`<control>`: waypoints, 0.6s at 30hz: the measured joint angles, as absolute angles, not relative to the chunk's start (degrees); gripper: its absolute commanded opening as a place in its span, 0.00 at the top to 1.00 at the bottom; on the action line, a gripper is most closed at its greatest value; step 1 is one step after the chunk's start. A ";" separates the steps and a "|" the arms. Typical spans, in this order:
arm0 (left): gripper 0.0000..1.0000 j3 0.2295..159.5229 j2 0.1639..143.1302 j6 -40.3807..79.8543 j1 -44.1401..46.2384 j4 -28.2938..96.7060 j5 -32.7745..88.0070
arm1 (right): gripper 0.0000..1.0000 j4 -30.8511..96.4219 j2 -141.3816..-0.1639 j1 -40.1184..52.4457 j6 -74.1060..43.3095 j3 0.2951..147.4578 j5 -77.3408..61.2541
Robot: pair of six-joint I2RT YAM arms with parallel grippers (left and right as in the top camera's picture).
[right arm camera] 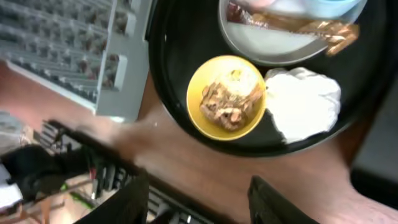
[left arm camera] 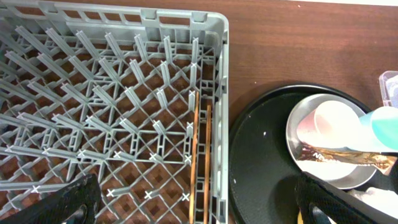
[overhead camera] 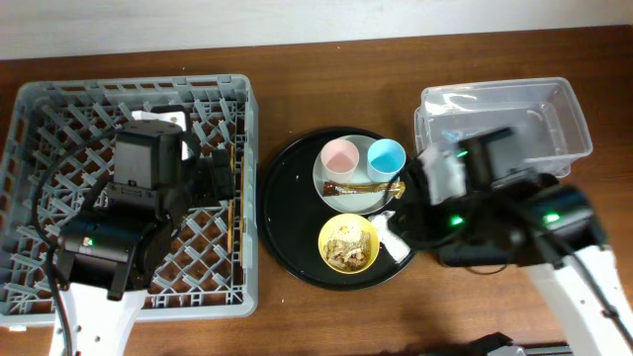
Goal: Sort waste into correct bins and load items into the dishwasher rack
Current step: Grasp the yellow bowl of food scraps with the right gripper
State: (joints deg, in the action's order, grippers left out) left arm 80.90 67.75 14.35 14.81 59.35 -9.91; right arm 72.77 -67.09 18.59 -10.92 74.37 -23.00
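The grey dishwasher rack [overhead camera: 30, 129] fills the left, with two wooden chopsticks [overhead camera: 233, 213] lying along its right wall [left arm camera: 200, 155]. My left gripper [overhead camera: 216, 176] hovers over them, open and empty. On the plate [overhead camera: 356, 204] stand a pink cup [overhead camera: 339, 156] and a blue cup [overhead camera: 386, 156] beside the brown-and-gold wrapper [overhead camera: 364, 186]. The yellow bowl [overhead camera: 326, 233] holds beige scraps [right arm camera: 229, 102]. The white napkin [right arm camera: 305, 102] lies next to it. My right gripper [right arm camera: 202, 202] is open and empty, right of the napkin. The clear tub [overhead camera: 554, 109] is at the back right. The shallow black tray is partly in view below the tub, mostly behind my right arm.
The plate, bowl and napkin all sit on a large round black tray [overhead camera: 287, 198] between the rack and the tub. My right arm covers the table below the tub. Bare wooden table lies along the front edge.
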 measured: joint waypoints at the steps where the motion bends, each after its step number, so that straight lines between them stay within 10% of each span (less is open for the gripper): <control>1: 0.01 80.90 67.75 14.35 14.81 59.33 -9.93 | 0.47 68.90 -66.96 22.35 -13.02 71.18 -20.86; 8: 0.01 80.90 67.77 14.35 14.66 59.33 -9.91 | 0.58 37.63 -72.79 48.10 -21.91 51.16 -6.17; 18: 0.01 80.90 67.75 14.35 14.66 59.33 -9.91 | 0.73 27.38 -92.40 54.33 -22.50 50.37 6.61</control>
